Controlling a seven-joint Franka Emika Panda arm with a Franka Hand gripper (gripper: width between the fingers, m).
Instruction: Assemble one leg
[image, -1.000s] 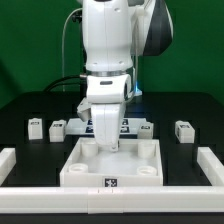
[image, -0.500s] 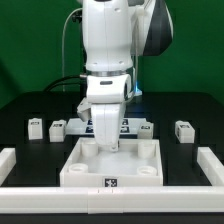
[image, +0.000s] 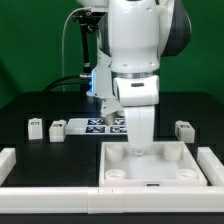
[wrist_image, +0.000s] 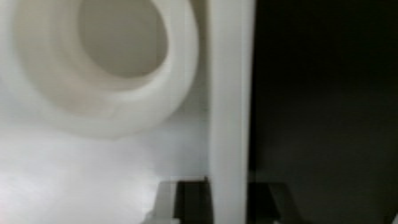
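Observation:
Four small white legs stand on the black table: two at the exterior view's left (image: 35, 127) (image: 57, 128), one at the right (image: 183, 130) and one hidden behind my gripper. My gripper (image: 137, 150) is down at the back rim of the large white square tabletop (image: 172, 166). In the wrist view the tabletop's raised rim (wrist_image: 228, 110) runs between my gripper's (wrist_image: 226, 205) two dark fingers (wrist_image: 187, 206), which close on it. A round socket hole (wrist_image: 107, 45) lies beside the rim. No leg is in my grasp.
The marker board (image: 104, 125) lies behind the arm. White rails border the table at the left (image: 10, 160), the right (image: 213, 165) and the front (image: 50, 196). The tabletop sits close to the right rail.
The arm and the tabletop have both shifted to the exterior view's right; the tabletop now lies near the right rail. The legs have not moved.

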